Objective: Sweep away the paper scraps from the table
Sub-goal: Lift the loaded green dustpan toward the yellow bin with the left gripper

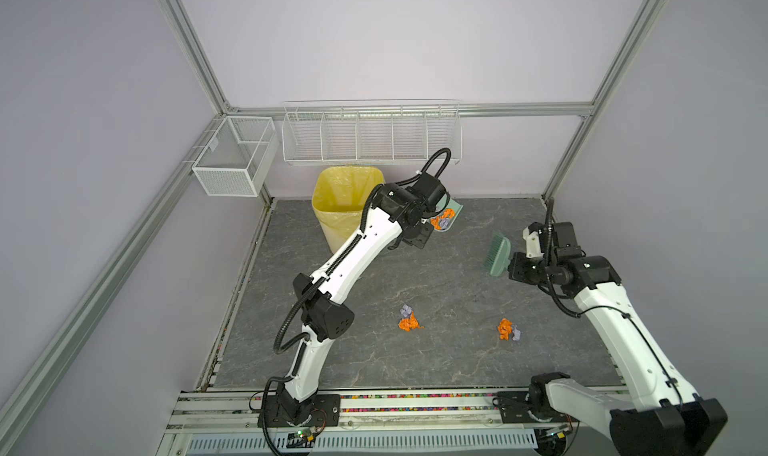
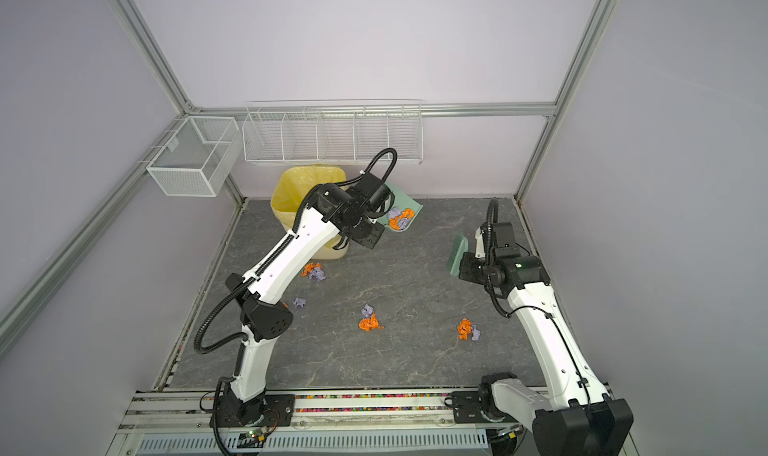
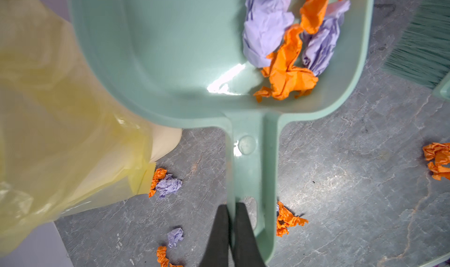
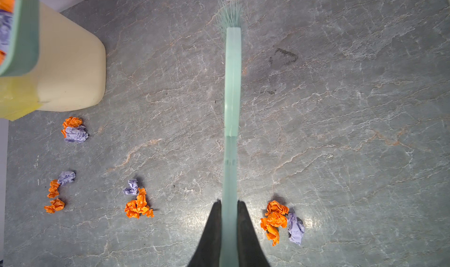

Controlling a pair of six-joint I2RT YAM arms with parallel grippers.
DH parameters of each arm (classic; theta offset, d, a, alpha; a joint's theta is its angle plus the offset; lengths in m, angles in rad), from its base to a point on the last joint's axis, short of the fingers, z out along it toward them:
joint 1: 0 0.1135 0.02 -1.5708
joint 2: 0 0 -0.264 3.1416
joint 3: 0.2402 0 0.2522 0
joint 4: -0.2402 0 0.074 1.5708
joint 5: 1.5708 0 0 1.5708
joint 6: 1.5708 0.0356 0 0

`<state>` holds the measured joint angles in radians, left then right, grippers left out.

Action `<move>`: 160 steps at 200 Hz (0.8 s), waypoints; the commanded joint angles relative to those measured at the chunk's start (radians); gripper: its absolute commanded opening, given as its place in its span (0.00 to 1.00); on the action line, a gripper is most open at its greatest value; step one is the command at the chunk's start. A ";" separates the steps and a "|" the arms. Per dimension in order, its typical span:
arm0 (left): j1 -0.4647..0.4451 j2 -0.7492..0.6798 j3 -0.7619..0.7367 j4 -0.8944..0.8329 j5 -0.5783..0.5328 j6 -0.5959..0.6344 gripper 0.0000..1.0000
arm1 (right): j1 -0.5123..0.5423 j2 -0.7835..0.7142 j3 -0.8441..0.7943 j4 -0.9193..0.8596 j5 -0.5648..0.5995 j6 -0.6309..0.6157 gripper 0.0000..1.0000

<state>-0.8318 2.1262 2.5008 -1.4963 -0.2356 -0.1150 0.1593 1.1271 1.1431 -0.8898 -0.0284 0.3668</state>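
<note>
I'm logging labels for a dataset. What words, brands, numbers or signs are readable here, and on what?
No readable text in any view.
dustpan handle: round moulded disc, no lettering visible.
mesh basket: small white tag, too small to read.
table: dark triangular smudge, no lettering.

in both top views the middle of the table lies bare and open. the yellow-lined bin blocks the upper left of the slab, the raised dustpan just right of it. paper scraps dot the lower middle; the brush hangs near the right edge.
</note>
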 commanded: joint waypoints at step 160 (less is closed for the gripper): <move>0.126 -0.132 0.078 -0.061 -0.090 0.024 0.00 | -0.004 0.011 -0.062 0.072 -0.039 -0.005 0.07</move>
<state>-0.7372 2.0476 2.5435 -1.5246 -0.2882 -0.0952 0.1585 1.1454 1.0988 -0.8486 -0.0536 0.3664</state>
